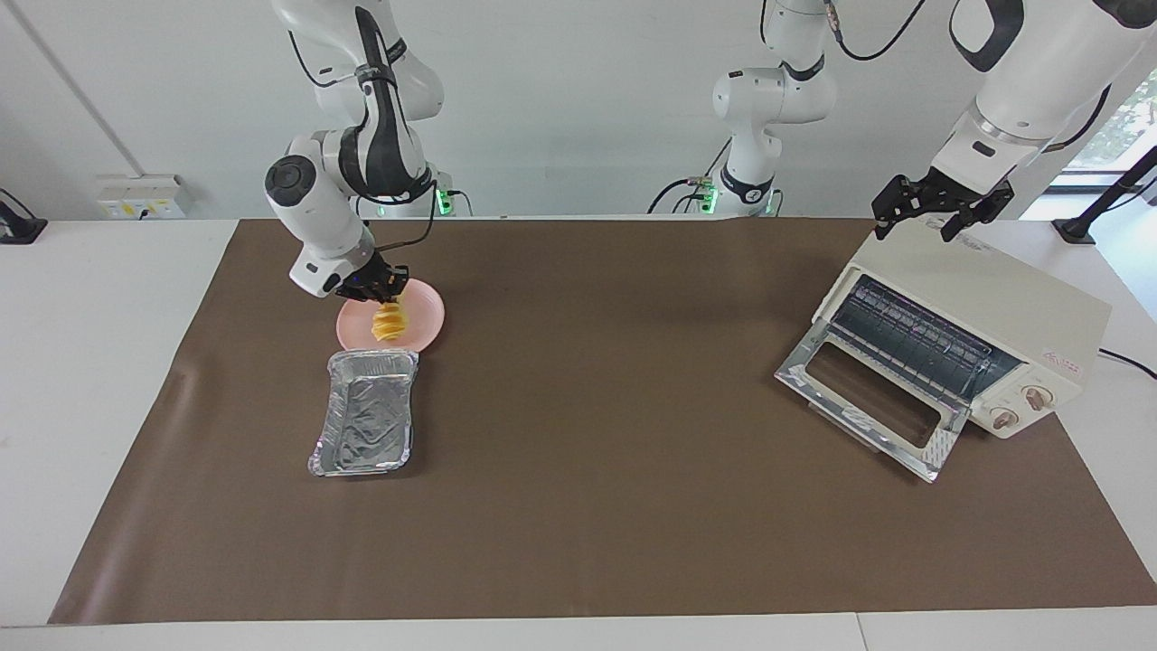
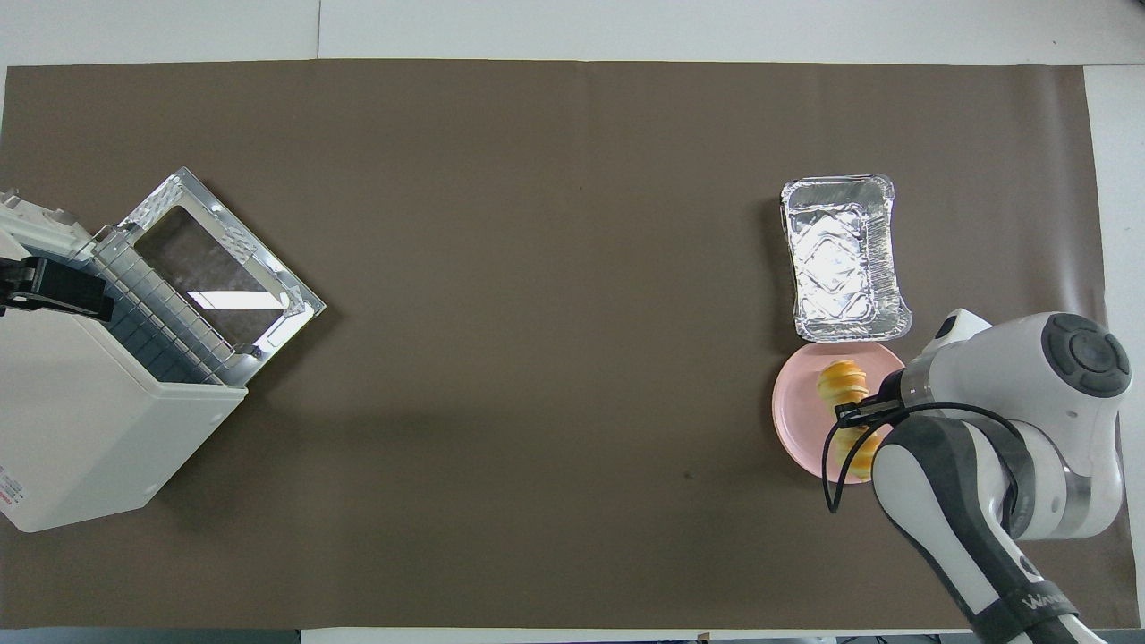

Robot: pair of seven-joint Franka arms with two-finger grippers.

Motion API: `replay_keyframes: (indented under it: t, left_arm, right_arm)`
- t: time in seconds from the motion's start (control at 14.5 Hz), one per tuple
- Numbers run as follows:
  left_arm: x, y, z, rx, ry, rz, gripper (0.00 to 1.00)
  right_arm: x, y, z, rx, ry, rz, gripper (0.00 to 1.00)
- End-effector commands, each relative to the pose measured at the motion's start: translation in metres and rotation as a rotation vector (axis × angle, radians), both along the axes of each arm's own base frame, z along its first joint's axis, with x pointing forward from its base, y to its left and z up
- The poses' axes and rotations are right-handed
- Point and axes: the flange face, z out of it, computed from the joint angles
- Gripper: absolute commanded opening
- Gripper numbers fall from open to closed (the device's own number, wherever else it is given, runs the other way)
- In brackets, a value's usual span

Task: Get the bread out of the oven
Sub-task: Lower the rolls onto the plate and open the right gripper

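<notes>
Brown matting (image 1: 597, 452) is covering most of the worktop I am looking at. On it, at the left arm's end, the cream oven (image 1: 981, 316) is standing with its glass door (image 1: 872, 407) hanging fully open and its wire rack (image 1: 913, 336) showing. My left gripper (image 1: 940, 210) is hovering just over the oven's top rear edge; the facing view is showing its fingers spread with nothing between them, while the overhead view is giving me only a dark stub (image 2: 54, 288) at the frame edge. At the right arm's end, the crinkled foil tray (image 1: 366, 413) is lying just past the pink plate (image 1: 425, 312), farther from the robots than my right gripper (image 1: 380, 291). That gripper is sitting directly over the plate with the bread (image 1: 389, 323) held between its tips. The facing view is showing the yellow loaf end-on, with the fingers closed on it. The overhead view is showing me what the other cannot: the loaf's (image 2: 843, 383) ridged length across the plate (image 2: 792, 411), though the right arm's wrist is covering the fingers there.
</notes>
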Motion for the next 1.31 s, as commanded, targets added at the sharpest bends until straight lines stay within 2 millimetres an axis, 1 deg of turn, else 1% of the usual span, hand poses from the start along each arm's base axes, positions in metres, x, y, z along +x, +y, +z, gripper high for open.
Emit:
replay_keyframes:
  t: [0.0, 0.21, 0.28, 0.42, 0.48, 0.55, 0.62, 0.69, 0.83, 0.97, 1.11, 1.18, 1.25]
  left_arm:
    - [-0.005, 0.002, 0.000, 0.001, -0.012, -0.008, 1.00]
    - [-0.005, 0.002, -0.001, 0.001, -0.010, -0.008, 1.00]
    - [-0.005, 0.002, 0.000, 0.001, -0.012, -0.008, 1.00]
    - [-0.005, 0.002, -0.001, 0.001, -0.010, -0.008, 1.00]
    - [-0.005, 0.002, 0.000, 0.001, -0.012, -0.008, 1.00]
    - [-0.005, 0.002, 0.000, 0.001, -0.012, -0.008, 1.00]
    - [-0.005, 0.002, -0.001, 0.001, -0.010, -0.008, 1.00]
    - [-0.005, 0.002, -0.001, 0.001, -0.010, -0.008, 1.00]
    - [-0.005, 0.002, -0.001, 0.001, -0.010, -0.008, 1.00]
    - [-0.005, 0.002, -0.001, 0.001, -0.010, -0.008, 1.00]
    - [-0.005, 0.002, 0.000, 0.001, -0.012, -0.008, 1.00]
    - [-0.005, 0.002, 0.000, 0.001, -0.012, -0.008, 1.00]
    - [-0.005, 0.002, -0.001, 0.001, -0.010, -0.008, 1.00]
  right_arm:
    - [0.004, 0.004, -0.010, -0.003, -0.027, -0.016, 0.00]
    - [0.006, 0.003, -0.018, -0.004, -0.035, -0.017, 0.00]
    - [0.006, 0.003, -0.018, -0.004, -0.035, -0.017, 0.17]
    - [0.006, 0.003, -0.018, -0.005, -0.032, -0.023, 0.92]
    - [0.008, 0.003, -0.016, -0.005, -0.022, -0.030, 1.00]
    - [0.011, 0.004, -0.011, -0.004, -0.011, -0.029, 1.00]
    - [0.019, 0.005, 0.003, 0.000, -0.005, -0.027, 1.00]
    - [0.027, 0.006, 0.017, 0.004, 0.004, -0.023, 1.00]
    - [0.046, 0.008, 0.053, 0.012, 0.001, -0.016, 1.00]
    - [0.061, 0.005, 0.091, 0.019, -0.020, -0.017, 1.00]
    - [0.074, 0.004, 0.140, 0.013, -0.035, -0.005, 1.00]
    - [0.078, 0.003, 0.165, 0.014, -0.043, -0.002, 1.00]
    - [0.080, 0.003, 0.185, 0.016, -0.048, 0.001, 1.00]
